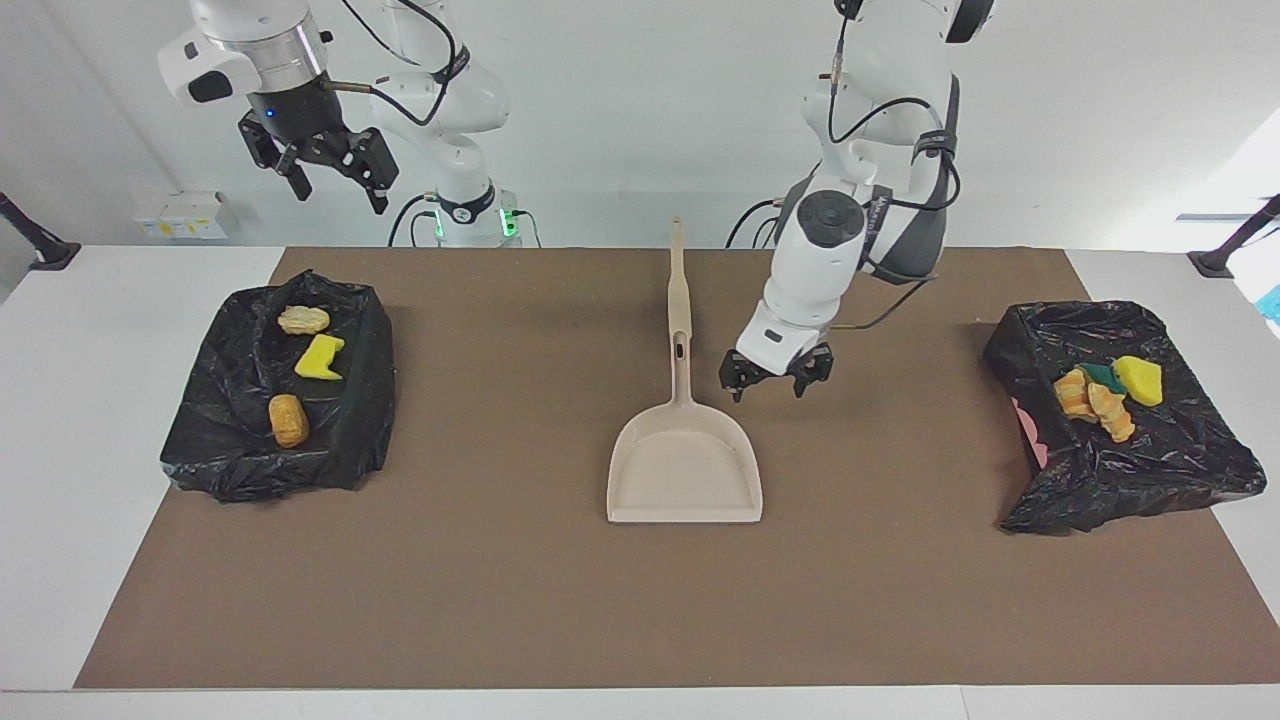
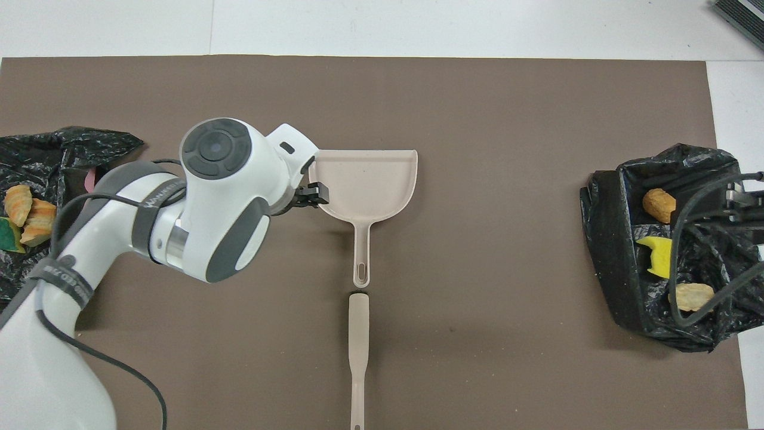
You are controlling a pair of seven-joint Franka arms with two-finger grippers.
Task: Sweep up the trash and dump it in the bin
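Observation:
The beige dustpan [image 1: 685, 475] [image 2: 364, 179] lies flat mid-mat with nothing in it. Its handle points toward the robots. In line with the handle, nearer to the robots, lies the beige brush [image 1: 677, 285] [image 2: 358, 340]. My left gripper [image 1: 768, 388] [image 2: 311, 196] hangs open and holds nothing, above the mat beside the dustpan handle, toward the left arm's end. The trash lies in two black-bagged bins. One bin [image 1: 350, 450] [image 2: 609, 239] holds a beige chunk [image 1: 303, 319], a yellow sponge piece [image 1: 320, 358] and a brown lump [image 1: 289, 421]. My right gripper [image 1: 338, 185] waits open high over that bin.
The other bin [image 1: 1150, 480] [image 2: 54, 280], at the left arm's end, holds a yellow sponge piece [image 1: 1140, 380], a green scrap and orange-beige chunks [image 1: 1095, 402] [image 2: 27, 212]. A brown mat [image 1: 500, 580] covers the white table.

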